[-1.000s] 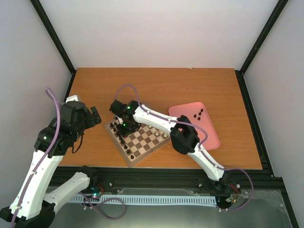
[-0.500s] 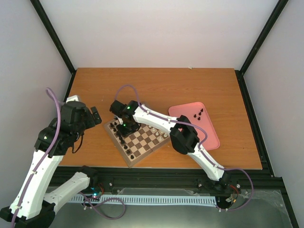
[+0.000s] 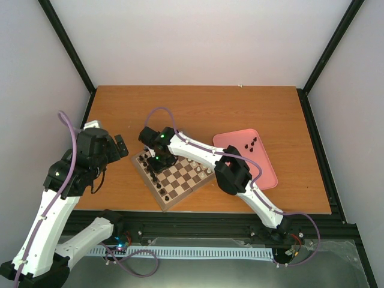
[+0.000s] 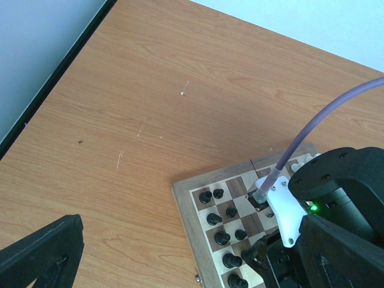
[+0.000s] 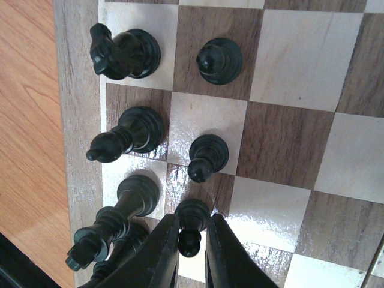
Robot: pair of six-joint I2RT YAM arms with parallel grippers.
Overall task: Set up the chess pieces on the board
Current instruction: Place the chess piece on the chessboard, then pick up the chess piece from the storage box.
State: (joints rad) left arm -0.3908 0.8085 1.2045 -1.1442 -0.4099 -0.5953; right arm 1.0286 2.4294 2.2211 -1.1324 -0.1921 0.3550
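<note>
Straddling a black pawn (image 5: 193,217) at the bottom of the wrist view, the right gripper (image 5: 192,243) has its jaws narrow; whether the pads touch it I cannot tell. The pawn stands on the board (image 5: 288,54), with other chess pieces (image 5: 129,54) along the board's left edge. The left gripper (image 3: 120,146) hangs wide and empty at the left of the overhead view, beside the board. A few black pieces lie on the pink tray (image 3: 267,174) at right.
</note>
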